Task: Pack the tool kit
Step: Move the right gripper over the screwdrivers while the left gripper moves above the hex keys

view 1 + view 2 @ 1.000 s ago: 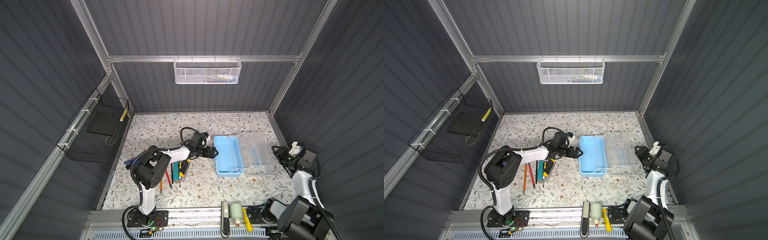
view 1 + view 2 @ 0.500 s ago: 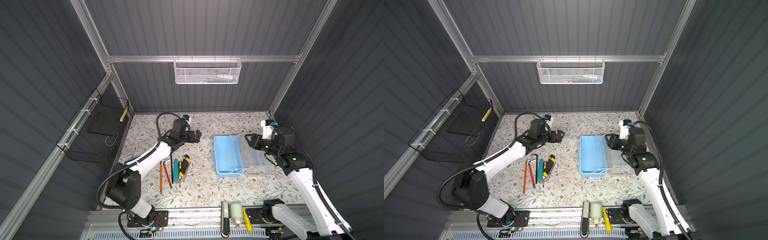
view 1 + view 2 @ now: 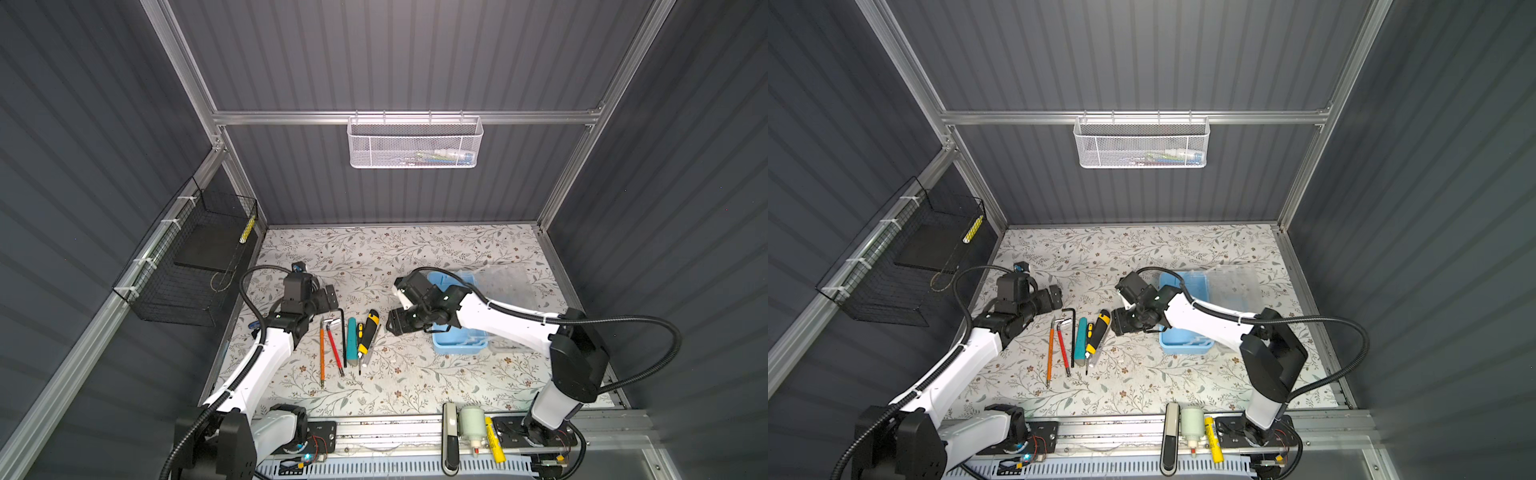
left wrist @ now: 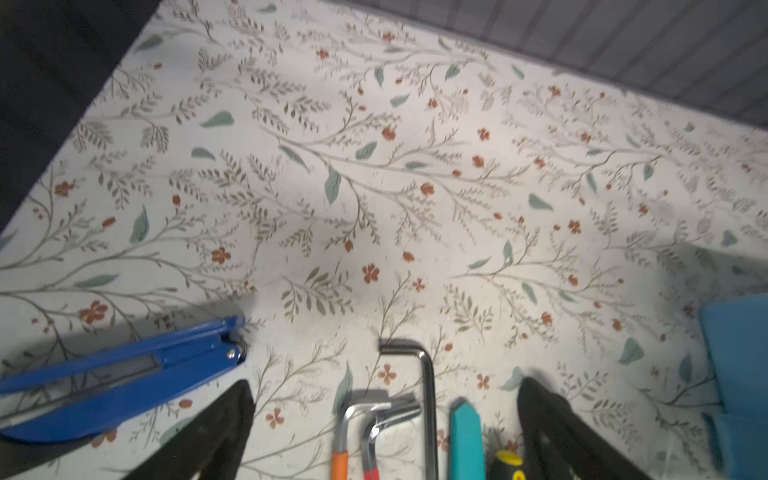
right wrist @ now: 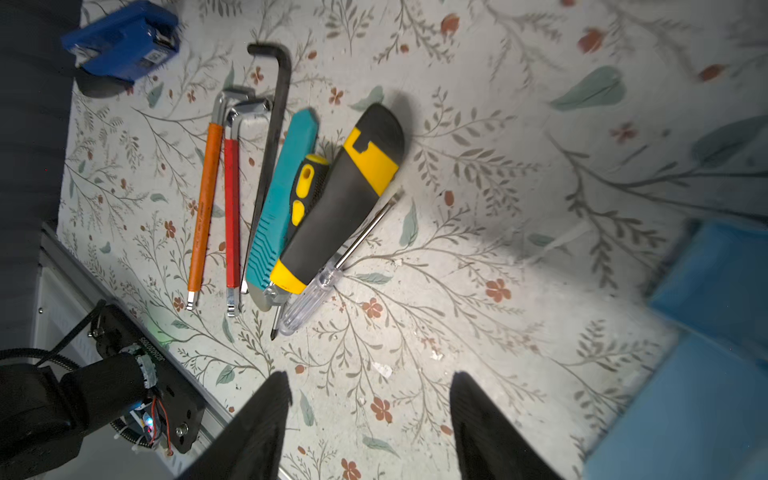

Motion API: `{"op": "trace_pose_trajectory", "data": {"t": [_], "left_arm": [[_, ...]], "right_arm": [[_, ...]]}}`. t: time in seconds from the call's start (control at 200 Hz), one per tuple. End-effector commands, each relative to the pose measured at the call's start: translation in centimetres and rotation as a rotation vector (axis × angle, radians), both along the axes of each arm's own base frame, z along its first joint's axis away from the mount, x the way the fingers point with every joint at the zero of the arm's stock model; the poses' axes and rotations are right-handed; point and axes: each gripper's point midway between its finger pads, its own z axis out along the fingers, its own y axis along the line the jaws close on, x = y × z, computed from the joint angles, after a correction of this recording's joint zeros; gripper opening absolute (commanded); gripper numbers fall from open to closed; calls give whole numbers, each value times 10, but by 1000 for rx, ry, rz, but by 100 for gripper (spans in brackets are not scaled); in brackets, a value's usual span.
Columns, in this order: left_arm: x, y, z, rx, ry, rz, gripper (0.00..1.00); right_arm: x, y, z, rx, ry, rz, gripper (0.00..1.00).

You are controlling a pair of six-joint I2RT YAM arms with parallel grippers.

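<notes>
Locate the tool kit (image 3: pixel 457 349) right of centre on the floral worktop (image 3: pixel 415 249), lying flat and opened out: light-blue tray toward the middle, see-through lid (image 3: pixel 505 282) folded back flat on the tray's right side in both top views. Treat the tray interior as unreadable, being largely covered by the right arm. Find the right tool (image 3: pixel 392 324) reaching past the tray's left edge, poised over bare worktop between the tool kit and a row of hand implements. Read its jaws as spread apart and gripping nothing, with both fingers (image 5: pixel 262 424) flanking only floral surface in the right wrist view. Find the left tool (image 3: pixel 329 298) at the far end of that row, just behind the bent heads of the hex keys, jaws spread to full width and likewise empty. Identify the row, left to right in both top views:

- orange-sleeved hex key (image 5: pixel 205 199)
- red-sleeved hex key (image 5: pixel 232 208)
- long black hex key (image 5: pixel 272 141)
- teal utility knife (image 5: pixel 282 195)
- small black-and-yellow screwdriver (image 5: pixel 305 183)
- black-and-yellow utility knife (image 5: pixel 353 195)
- clear-handled screwdriver (image 5: pixel 316 295), tucked partly under that knife

All lying close together and roughly parallel. Note a blue metal item (image 4: pixel 116 374) on the worktop beside the left arm, apart from the row. Note a white mesh basket (image 3: pixel 415 145) hung on the back-wall rail and a black wire basket (image 3: pixel 191 270) on the left wall, both above the worktop.
</notes>
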Motion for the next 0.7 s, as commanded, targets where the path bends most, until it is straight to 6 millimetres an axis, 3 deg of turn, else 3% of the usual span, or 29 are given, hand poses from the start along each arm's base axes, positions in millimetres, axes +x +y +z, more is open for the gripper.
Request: {"op": "trace_pose_trajectory", "data": {"t": [0.0, 0.27, 0.5, 0.696], "left_arm": [[-6, 0, -9, 14, -45, -30, 99], [-18, 17, -16, 48, -119, 37, 99], [-24, 21, -11, 49, -151, 56, 99], [-24, 20, -9, 48, -157, 50, 100]], "right_arm": [[3, 22, -7, 31, 31, -6, 64], [9, 56, -40, -12, 43, 40, 65], [12, 62, -59, -95, 63, 63, 58], [9, 65, -68, -127, 79, 78, 60]]}}
